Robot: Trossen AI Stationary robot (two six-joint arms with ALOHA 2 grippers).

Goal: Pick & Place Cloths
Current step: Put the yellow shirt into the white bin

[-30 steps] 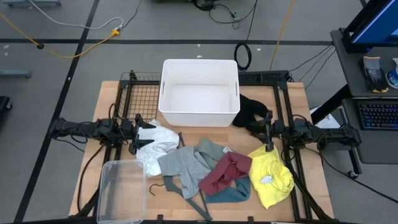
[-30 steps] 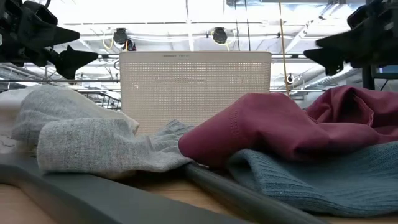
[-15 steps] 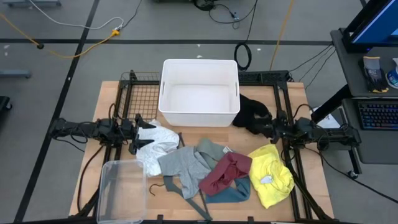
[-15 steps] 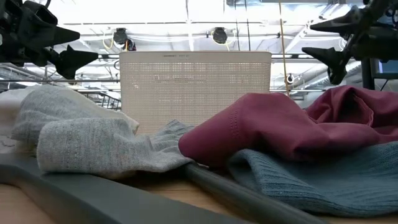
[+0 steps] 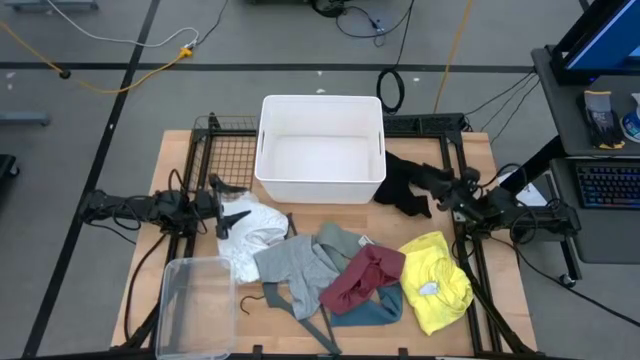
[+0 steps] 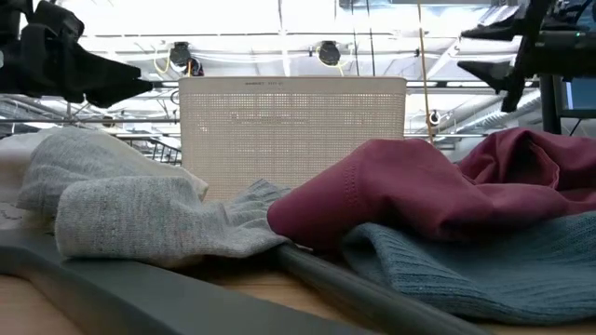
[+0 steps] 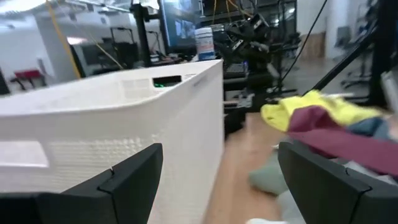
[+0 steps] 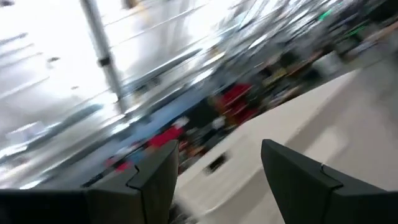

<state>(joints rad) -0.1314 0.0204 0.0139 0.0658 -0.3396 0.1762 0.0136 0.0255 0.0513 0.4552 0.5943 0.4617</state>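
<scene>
Looking down from overhead, I am seeing the left gripper (image 5: 232,207) hanging over the white cloth (image 5: 252,228) at centre left with its fingers spread and holding nothing, while the right gripper (image 5: 447,190) is sitting at centre right by the black cloth (image 5: 403,184), fingers also apart and empty. Beside the tall white plastic bin (image 5: 321,150), nothing is lying inside it; the grey (image 5: 295,263), sage-green (image 5: 340,240), maroon (image 5: 362,277), teal (image 5: 368,308) and yellow (image 5: 435,281) cloths are lying heaped together across the lower middle of the wooden table (image 5: 505,290).

cloths (image 5: 340,275) heaped, black cloth (image 5: 405,185) apart
</scene>
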